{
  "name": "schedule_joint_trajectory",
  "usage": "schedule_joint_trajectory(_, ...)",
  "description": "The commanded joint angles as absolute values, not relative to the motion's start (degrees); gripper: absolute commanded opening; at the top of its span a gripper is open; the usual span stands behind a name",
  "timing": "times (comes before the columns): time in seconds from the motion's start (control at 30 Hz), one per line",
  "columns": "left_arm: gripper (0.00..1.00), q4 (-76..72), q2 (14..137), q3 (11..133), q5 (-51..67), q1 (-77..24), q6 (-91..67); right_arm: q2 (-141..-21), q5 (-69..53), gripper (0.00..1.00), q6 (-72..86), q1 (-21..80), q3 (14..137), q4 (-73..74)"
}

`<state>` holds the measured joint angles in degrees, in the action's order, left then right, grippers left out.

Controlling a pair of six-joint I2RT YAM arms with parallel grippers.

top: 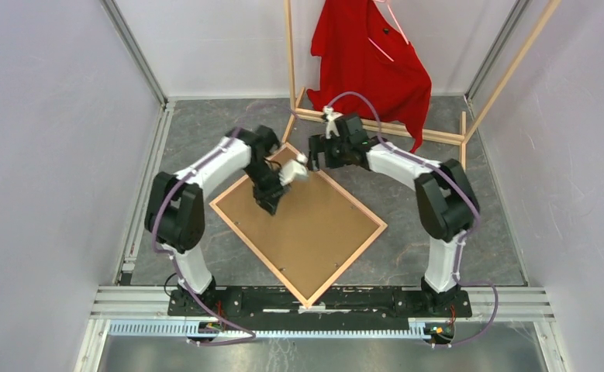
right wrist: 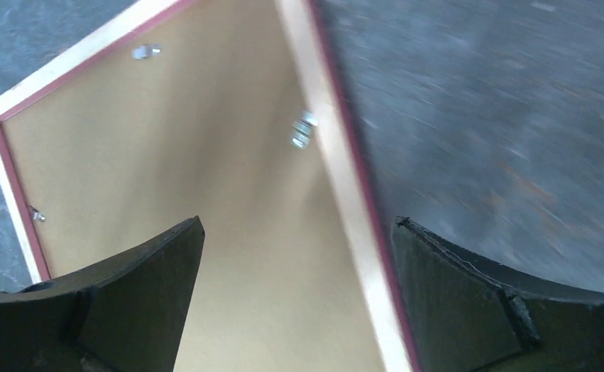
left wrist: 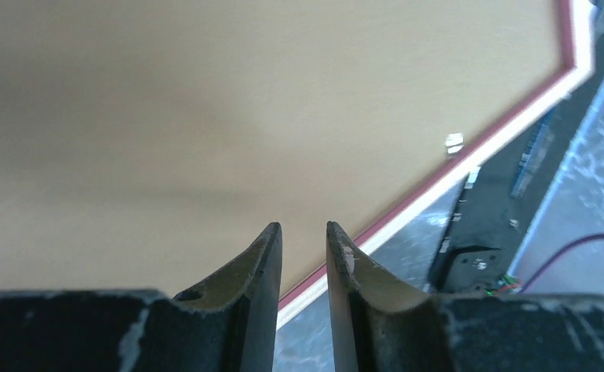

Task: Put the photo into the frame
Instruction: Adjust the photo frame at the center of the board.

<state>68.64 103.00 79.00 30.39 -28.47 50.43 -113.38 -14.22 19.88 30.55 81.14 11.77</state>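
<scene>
The frame (top: pixel 349 263) lies back side up on the table, turned like a diamond, with the brown backing board (top: pixel 314 225) set inside its light wood rim. The photo is hidden. My left gripper (top: pixel 271 203) is low over the board's far-left part. Its jaws are almost together with a thin gap and hold nothing (left wrist: pixel 304 229). My right gripper (top: pixel 312 161) hovers over the frame's far corner, open and empty (right wrist: pixel 298 221). Its jaws stand either side of the rim (right wrist: pixel 337 178), with the board (right wrist: pixel 167 155) below.
A wooden clothes rack (top: pixel 376 124) with a red shirt (top: pixel 368 54) stands at the back. Small metal clips (right wrist: pixel 304 129) sit along the inside of the rim. Grey walls close in left and right.
</scene>
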Motion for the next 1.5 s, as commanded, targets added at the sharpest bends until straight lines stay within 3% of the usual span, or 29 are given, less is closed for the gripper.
schedule_joint_trajectory(0.0, 0.34, 68.91, 104.22, 86.98, 28.07, -14.36, 53.29, -99.04, -6.29, 0.98, 20.90, 25.55, 73.16, 13.39)
schedule_joint_trajectory(0.27, 0.34, 55.49, 115.37, 97.09, 20.93, 4.33, 41.89, -73.57, -6.58, 0.98, 29.01, 22.10, 46.46, 16.69)
schedule_joint_trajectory(0.63, 0.21, 50.72, 120.84, 90.95, 18.83, 6.49, 42.48, -49.11, -18.29, 0.98, 33.60, 21.71, 27.96, 30.42)
schedule_joint_trajectory(0.73, 0.19, 51.24, 120.55, 88.89, 21.48, 6.40, 43.41, -48.63, -21.81, 0.98, 33.99, 21.76, 26.15, 30.15)
schedule_joint_trajectory(0.93, 0.19, 51.17, 115.69, 78.55, 23.02, 4.31, 47.33, -56.53, -26.24, 0.98, 39.39, 21.60, 21.80, 14.21)
schedule_joint_trajectory(1.47, 0.20, 63.60, 103.08, 61.35, 28.20, -4.94, 61.19, -72.88, -14.70, 0.98, 25.90, 11.98, 40.74, 15.51)
